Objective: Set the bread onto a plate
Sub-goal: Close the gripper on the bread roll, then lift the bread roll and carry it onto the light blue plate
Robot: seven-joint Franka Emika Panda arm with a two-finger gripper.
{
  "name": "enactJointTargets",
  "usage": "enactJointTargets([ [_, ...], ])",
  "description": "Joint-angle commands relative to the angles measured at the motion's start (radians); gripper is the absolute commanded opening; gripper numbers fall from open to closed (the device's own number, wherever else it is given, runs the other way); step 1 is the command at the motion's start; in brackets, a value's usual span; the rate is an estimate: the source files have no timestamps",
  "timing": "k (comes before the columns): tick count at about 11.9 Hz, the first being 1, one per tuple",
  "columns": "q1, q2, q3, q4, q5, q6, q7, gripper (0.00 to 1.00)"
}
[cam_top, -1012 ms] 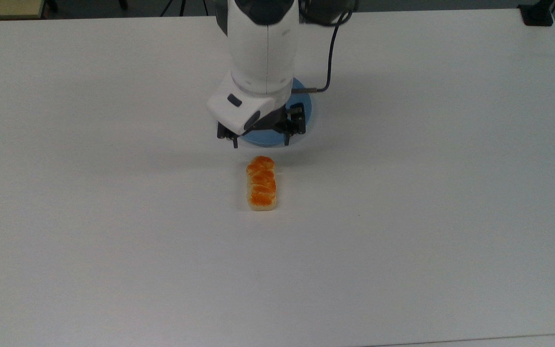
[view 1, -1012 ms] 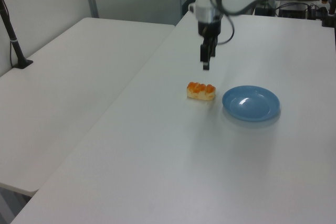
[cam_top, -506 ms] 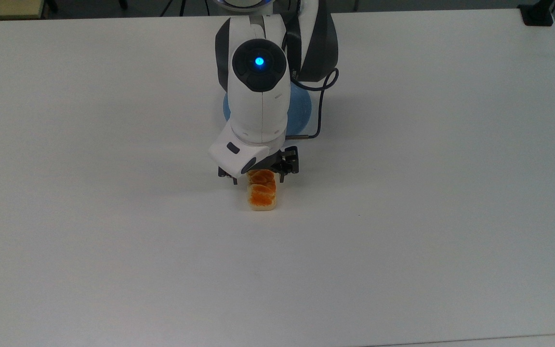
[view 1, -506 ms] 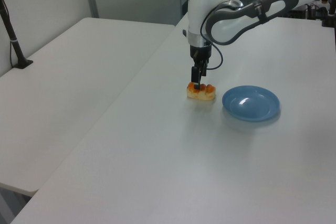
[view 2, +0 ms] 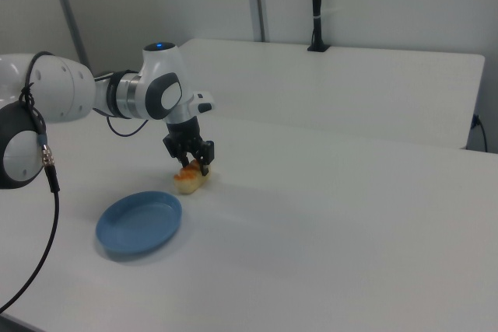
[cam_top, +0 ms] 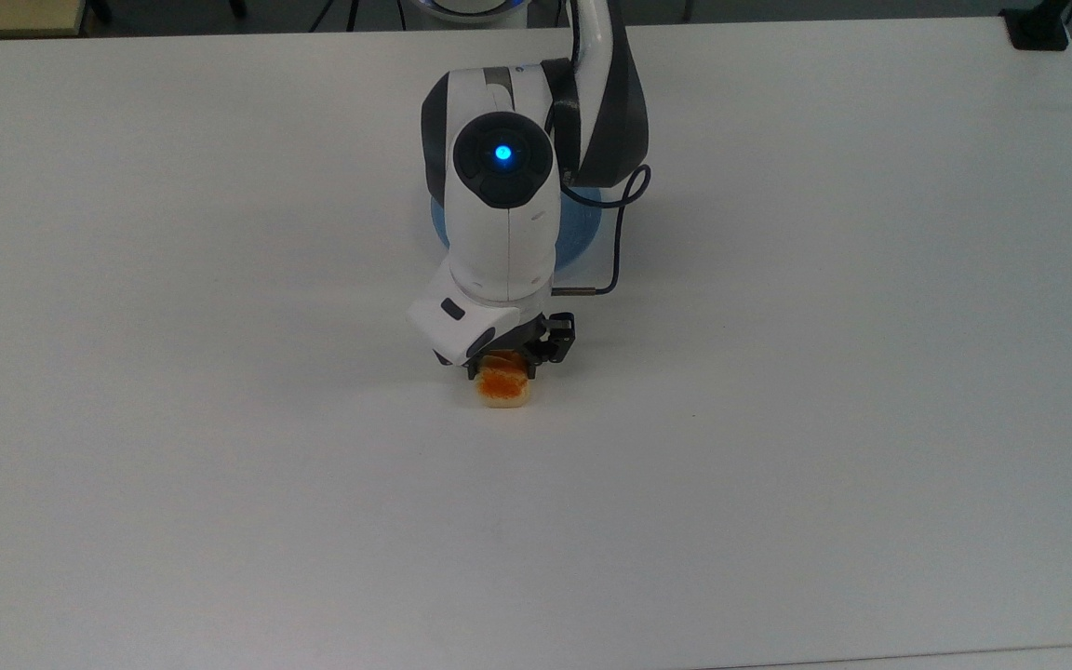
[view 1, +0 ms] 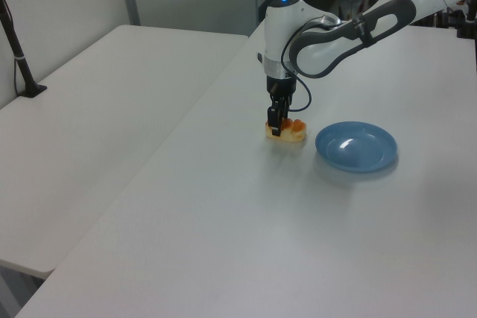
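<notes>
One bread loaf (cam_top: 504,392), one blue plate (view 1: 356,146) and one robot arm are seen on a white table (cam_top: 834,400). The end effector (cam_top: 504,365) is lowered over the loaf, a black finger (cam_top: 556,349) set on either side of it; whether the fingers are pressed against the bread or stand just off it cannot be told. The bread lies on the table, just beside the plate and not on it.

In the top view, most of the loaf is covered by the end effector, with its near end showing, orange-brown above and pale at the side. The plate (cam_top: 582,237) is largely hidden there behind the arm's white housing, and a lit blue dot (cam_top: 502,154) is seen on that housing. A dark cable (cam_top: 617,233) loops down the arm.

In the left view, the whole plate is laid bare, shallow and glossy, to the left view's right of the loaf (view 1: 293,131), with a second white table (view 1: 97,109) alongside.

In the right view, the plate (view 2: 140,222) sits at the right view's lower left of the bread (view 2: 189,179), and the end effector (view 2: 194,161) is shown from the side.
</notes>
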Motion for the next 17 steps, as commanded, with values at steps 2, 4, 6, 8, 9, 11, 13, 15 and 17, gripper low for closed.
enactJointTargets([
  [2,0.007,-0.106,-0.007,-0.074,-0.009,0.002,0.076,0.5],
  [4,0.007,-0.227,-0.005,-0.206,-0.007,0.0,0.071,0.5],
  [6,0.007,-0.327,-0.001,-0.322,-0.009,0.005,0.057,0.51],
  [8,0.004,-0.449,0.001,-0.462,-0.003,0.014,-0.005,0.51],
  [9,0.005,-0.503,0.001,-0.532,0.004,0.022,-0.032,0.51],
  [11,0.019,-0.575,0.002,-0.684,0.004,0.101,-0.035,0.5],
  [13,0.026,-0.599,0.004,-0.767,0.004,0.172,-0.035,0.5],
  [15,0.034,-0.594,0.004,-0.817,0.005,0.25,-0.017,0.5],
  [17,0.048,-0.579,0.004,-0.821,0.008,0.261,0.031,0.51],
])
